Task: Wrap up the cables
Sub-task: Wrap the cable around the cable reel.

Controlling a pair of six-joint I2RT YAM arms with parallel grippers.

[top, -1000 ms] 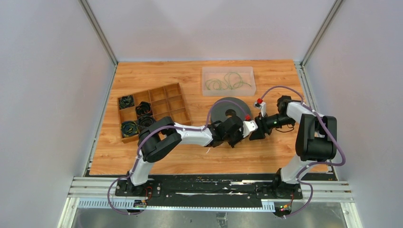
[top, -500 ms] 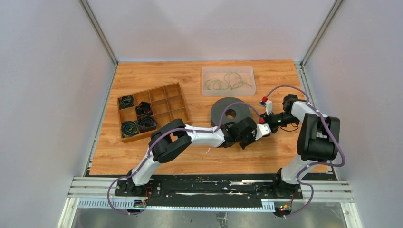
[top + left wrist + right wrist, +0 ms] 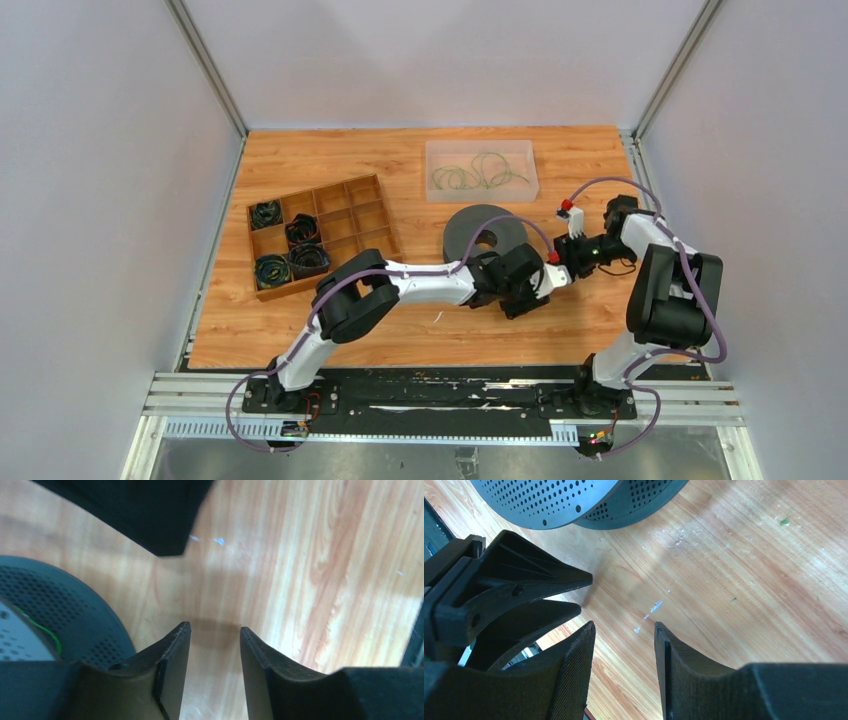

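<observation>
- Bench (image 3: pixel 330 160): walled on 3 sides, with a black strip and metal rail along the near edge.
- Divided tray (image 3: pixel 322 235) on the left, spool (image 3: pixel 485 232) at centre.
- Clear bin (image 3: pixel 481 170) (far edge) holds the cables (image 3: pixel 478 172).
- Left jaws and right jaws crowd together beside the spool, both slightly parted and gripping nothing.
- Only the left wrist view shows a green strand (image 3: pixel 52 631) on the spool.

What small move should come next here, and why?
Probably back the left end effector away from the right end effector and swing it over to the spool. Both are open and empty, tips close together beside the spool, while a green strand lies on it.
</observation>
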